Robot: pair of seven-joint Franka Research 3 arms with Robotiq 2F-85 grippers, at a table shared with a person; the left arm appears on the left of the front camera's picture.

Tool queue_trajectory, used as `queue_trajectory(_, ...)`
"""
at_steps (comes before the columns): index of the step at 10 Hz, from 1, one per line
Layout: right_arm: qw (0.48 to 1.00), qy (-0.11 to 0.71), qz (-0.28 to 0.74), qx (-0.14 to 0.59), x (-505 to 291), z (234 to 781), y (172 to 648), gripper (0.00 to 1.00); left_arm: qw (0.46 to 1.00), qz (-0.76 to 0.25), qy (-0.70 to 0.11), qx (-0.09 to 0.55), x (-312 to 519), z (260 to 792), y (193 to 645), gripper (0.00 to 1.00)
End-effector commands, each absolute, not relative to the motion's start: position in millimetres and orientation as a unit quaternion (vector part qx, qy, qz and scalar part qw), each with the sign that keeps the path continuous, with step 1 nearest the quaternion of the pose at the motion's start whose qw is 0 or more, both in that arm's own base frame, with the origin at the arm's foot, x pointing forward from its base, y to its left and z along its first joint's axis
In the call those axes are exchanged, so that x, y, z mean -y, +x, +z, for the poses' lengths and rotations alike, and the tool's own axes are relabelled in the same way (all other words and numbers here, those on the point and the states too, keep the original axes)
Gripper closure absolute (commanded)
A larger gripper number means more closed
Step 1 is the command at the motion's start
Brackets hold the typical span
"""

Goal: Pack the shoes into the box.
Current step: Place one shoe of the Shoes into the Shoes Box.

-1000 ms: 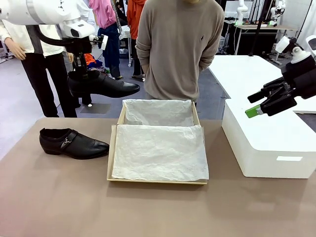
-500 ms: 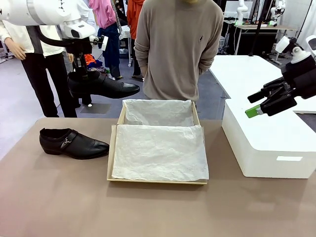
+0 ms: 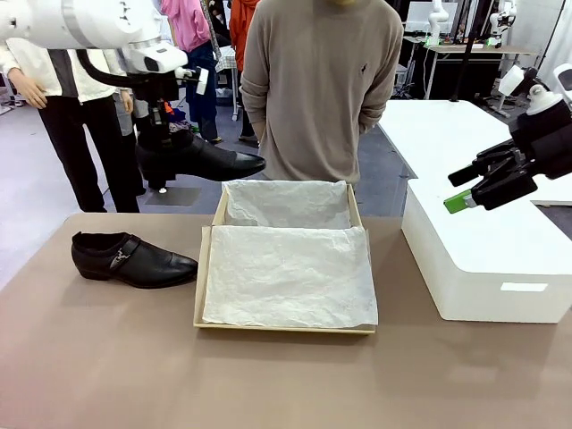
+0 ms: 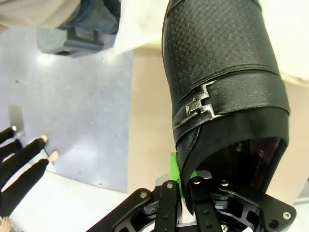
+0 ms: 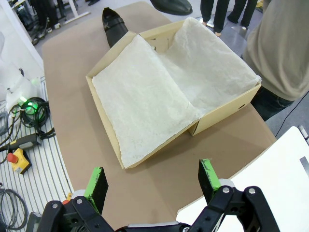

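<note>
The box point(image 3: 286, 328) sits open mid-tabletop point(image 3: 107, 357) toward the far edge, lined with tissue paper point(image 3: 286, 277) and holding no shoe. The resting shoe point(image 3: 132, 259) lies flat near the left edge and the lifted shoe point(image 3: 201, 159) hangs above the far-left corner, toe toward the box. That glossy leather looks slick to me over a stiff sole, so the heel-opening rim is the hold, right where the left gripper point(image 3: 159, 134) pinches it, while the right gripper point(image 5: 152, 186) hangs wide and empty toward the right edge.

White, rounded left arm point(image 3: 107, 22) with grey ring; black linked right tool point(image 5: 152, 181), green pads point(image 5: 208, 179); small silver screws at the joints.
</note>
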State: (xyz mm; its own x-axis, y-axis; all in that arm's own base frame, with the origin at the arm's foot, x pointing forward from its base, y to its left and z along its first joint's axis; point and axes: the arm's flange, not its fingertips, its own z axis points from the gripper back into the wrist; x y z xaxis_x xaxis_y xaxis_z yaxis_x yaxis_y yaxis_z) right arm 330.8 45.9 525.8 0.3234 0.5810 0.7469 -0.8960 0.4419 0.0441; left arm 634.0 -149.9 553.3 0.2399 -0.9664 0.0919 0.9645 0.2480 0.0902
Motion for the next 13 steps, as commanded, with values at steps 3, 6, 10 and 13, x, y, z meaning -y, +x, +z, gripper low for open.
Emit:
queue_trajectory(3,0.766,0.242,0.482,0.348,-45.3,525.4,334.2,0.0,0.802,-0.593,0.011,0.071,211.4,553.4,645.9,1.0)
queue_trajectory(6,0.766,0.242,0.482,0.348,-45.3,525.4,334.2,0.0,0.786,-0.614,0.008,0.069,256.8,538.1,660.1,1.0)
queue_trajectory(10,0.766,0.242,0.482,0.348,-45.3,525.4,334.2,0.0,0.77,-0.636,0.001,0.057,299.8,513.5,665.6,1.0)
queue_trajectory(13,0.766,0.242,0.482,0.348,-45.3,525.4,334.2,0.0,0.773,-0.633,-0.015,0.052,308.8,496.5,664.8,1.0)
